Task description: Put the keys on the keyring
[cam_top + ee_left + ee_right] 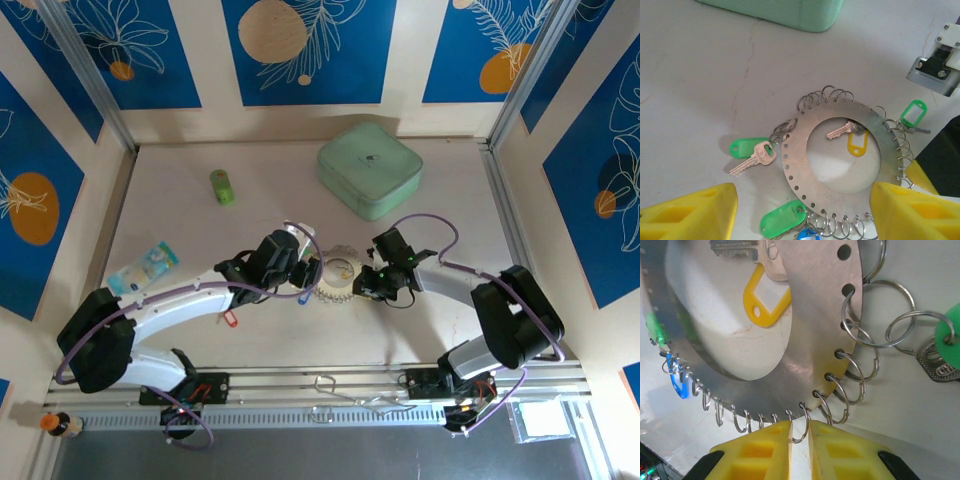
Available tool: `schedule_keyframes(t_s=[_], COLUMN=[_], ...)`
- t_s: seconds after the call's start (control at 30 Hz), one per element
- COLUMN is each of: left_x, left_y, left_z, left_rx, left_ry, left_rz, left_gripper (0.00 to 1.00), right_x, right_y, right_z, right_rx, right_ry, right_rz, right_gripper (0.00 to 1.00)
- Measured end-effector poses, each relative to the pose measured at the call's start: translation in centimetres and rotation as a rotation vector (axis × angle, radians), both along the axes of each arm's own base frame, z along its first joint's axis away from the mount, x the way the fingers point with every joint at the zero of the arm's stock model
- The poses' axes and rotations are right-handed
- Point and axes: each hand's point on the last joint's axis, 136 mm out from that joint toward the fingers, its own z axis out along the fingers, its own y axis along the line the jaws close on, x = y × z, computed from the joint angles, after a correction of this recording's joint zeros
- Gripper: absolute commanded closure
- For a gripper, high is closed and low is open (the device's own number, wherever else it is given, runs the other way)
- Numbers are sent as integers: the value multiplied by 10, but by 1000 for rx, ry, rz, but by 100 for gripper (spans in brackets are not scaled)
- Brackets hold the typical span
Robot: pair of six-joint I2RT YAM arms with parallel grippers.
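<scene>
The keyring (799, 150) is a flat silvery disc with small split rings round its rim, lying on the table (337, 280). Keys hang on it by green tags (746, 147) (782, 217), a blue tag (808, 234) and a yellow tag (856, 143) inside the hole. Another green-tagged key (946, 342) lies off the rim. My left gripper (804, 194) stands open, its yellow fingers (690, 212) either side of the disc's near part. My right gripper (800, 426) is nearly closed, with one small split ring (806, 432) pinched between its fingers at the rim (368, 283).
A pale green box (370, 170) sits at the back, with a green cylinder (222, 187) to its left. A blue-white packet (143, 266) lies by the left arm, and a red tag (230, 318) lies under that arm. Walls close in on three sides.
</scene>
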Motion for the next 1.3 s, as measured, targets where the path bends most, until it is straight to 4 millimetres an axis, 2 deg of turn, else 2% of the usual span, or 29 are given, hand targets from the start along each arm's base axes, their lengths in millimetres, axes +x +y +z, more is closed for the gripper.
schedule_keyframes(t_s=[0.33, 0.7, 0.93, 1.07, 1.3], left_x=[0, 1, 1, 1, 0], left_y=[0, 2, 3, 3, 4], left_z=[1, 0, -1, -2, -3], left_rx=[-2, 4, 6, 8, 9], left_ry=[-2, -6, -8, -7, -6], left_rz=[0, 8, 11, 11, 11], left_gripper=[30, 29, 29, 29, 29], right_x=[5, 0, -3, -5, -13], right_y=[-2, -17, -16, -10, 1], right_z=[-1, 17, 28, 28, 15], right_rx=[-10, -108, -165, -202, -303], right_ry=[-5, -49, -65, -59, -34], right_rz=[-35, 41, 133, 190, 300], right_gripper=[100, 100, 100, 100, 100])
